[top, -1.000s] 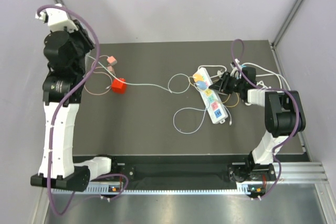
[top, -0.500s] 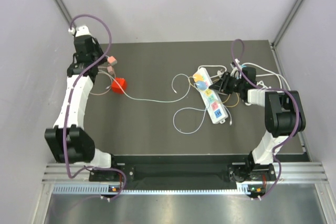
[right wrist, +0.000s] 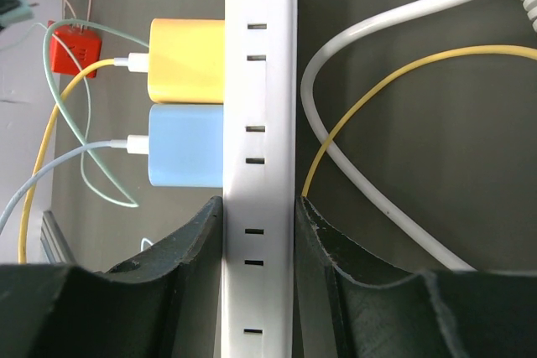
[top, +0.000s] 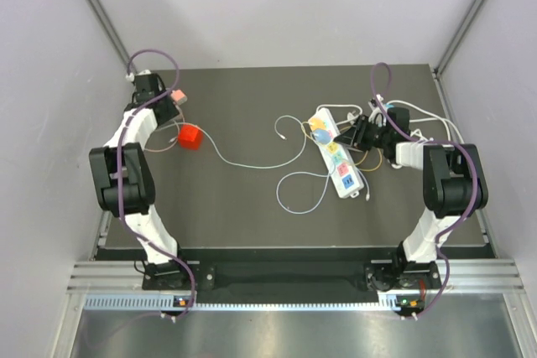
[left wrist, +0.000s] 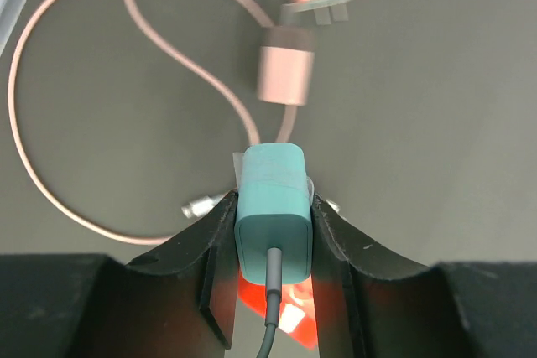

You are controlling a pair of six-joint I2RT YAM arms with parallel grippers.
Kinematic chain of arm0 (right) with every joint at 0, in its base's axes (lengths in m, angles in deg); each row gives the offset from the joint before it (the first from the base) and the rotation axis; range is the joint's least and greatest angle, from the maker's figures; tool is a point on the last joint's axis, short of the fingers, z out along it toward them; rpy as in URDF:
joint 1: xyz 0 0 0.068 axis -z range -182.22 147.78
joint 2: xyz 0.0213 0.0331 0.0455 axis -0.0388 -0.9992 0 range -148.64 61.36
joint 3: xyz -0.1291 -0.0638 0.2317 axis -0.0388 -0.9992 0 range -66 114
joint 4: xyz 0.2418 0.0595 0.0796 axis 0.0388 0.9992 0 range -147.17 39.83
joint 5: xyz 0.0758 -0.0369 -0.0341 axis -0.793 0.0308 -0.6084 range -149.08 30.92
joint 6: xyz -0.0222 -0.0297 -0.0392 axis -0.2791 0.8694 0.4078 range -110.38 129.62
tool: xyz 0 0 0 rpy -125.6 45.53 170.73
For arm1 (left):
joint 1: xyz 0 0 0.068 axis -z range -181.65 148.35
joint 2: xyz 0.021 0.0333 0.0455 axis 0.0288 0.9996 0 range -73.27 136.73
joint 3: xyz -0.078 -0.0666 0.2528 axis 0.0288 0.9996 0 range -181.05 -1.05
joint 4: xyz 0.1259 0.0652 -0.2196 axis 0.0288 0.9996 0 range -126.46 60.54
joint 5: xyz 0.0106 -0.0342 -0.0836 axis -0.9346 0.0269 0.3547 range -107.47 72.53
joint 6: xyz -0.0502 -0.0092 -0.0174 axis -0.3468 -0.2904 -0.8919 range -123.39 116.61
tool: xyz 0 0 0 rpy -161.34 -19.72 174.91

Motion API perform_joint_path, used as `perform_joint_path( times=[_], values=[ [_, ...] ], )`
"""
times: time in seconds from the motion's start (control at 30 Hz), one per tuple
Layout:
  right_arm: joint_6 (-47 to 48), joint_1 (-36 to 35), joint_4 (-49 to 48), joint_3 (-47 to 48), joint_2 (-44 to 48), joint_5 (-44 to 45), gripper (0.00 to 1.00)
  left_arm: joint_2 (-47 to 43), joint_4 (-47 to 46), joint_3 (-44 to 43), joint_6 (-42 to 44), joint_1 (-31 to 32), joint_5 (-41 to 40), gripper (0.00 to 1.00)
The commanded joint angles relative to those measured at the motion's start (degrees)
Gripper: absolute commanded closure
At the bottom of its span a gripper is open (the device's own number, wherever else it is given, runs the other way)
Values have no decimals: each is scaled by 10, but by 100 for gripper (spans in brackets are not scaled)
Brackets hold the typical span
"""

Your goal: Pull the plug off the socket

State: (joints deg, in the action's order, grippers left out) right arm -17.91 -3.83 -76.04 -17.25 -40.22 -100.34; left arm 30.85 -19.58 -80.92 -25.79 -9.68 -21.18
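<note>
plug: teal cube charger (left wrist: 271, 199), grey cable (left wrist: 270, 308) out the back, already off the strip, pinched in the left claw (left wrist: 272, 207)
socket: white power strip (right wrist: 260, 123) flat on the right, yellow charger (right wrist: 186, 60) and blue charger (right wrist: 185, 146) plugged in side by side

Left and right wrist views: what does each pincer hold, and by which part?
Left pincer grips the teal plug by its two sides. Right pincer clamps the white power strip across its thickness.
</note>
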Motion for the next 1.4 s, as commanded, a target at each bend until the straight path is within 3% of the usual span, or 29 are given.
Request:
perform_joint_path(
  times=[0.0, 0.07, 0.17, 0.2, 0.33, 0.53, 0.63, 0.67, 0.83, 0.93, 1.13, 1.37],
  values=[
    [-2, 6, -42, 22, -4, -20, 100, 36, -42, -34, -27, -27, 29, 85],
    [-2, 6, -42, 22, -6, -20, 100, 63, -36, -42, -36, -37, 54, 80],
    [-1, 6, -41, 22, -7, -20, 100, 84, -29, -46, -45, -45, 86, 63],
    [-1, 6, -40, 23, -7, -20, 100, 85, -28, -43, -48, -48, 91, 48],
    [0, 6, -40, 23, -10, -20, 100, 50, -41, -21, -47, -50, 98, 26],
    [0, 6, -40, 23, -11, -21, 100, -23, -48, -16, -24, -53, 126, 18],
    [1, 6, -40, 24, -10, -21, 100, -70, -69, 9, -9, -53, 199, 12],
    [0, 6, -40, 24, -10, -21, 100, -80, -83, 17, -6, -52, 226, 5],
    [2, 6, -40, 24, -13, -21, 100, -122, -106, 72, 5, -5, 381, 5],
    [3, 6, -38, 23, -11, -20, 100, -127, -94, 96, 34, 78, 426, 5],
    [4, 6, -36, 24, -11, -19, 100, -116, -127, 148, 39, 231, 430, 7],
    [5, 6, -35, 25, -9, -21, 100, -53, -209, 164, 55, 328, 357, 9]
  ],
)
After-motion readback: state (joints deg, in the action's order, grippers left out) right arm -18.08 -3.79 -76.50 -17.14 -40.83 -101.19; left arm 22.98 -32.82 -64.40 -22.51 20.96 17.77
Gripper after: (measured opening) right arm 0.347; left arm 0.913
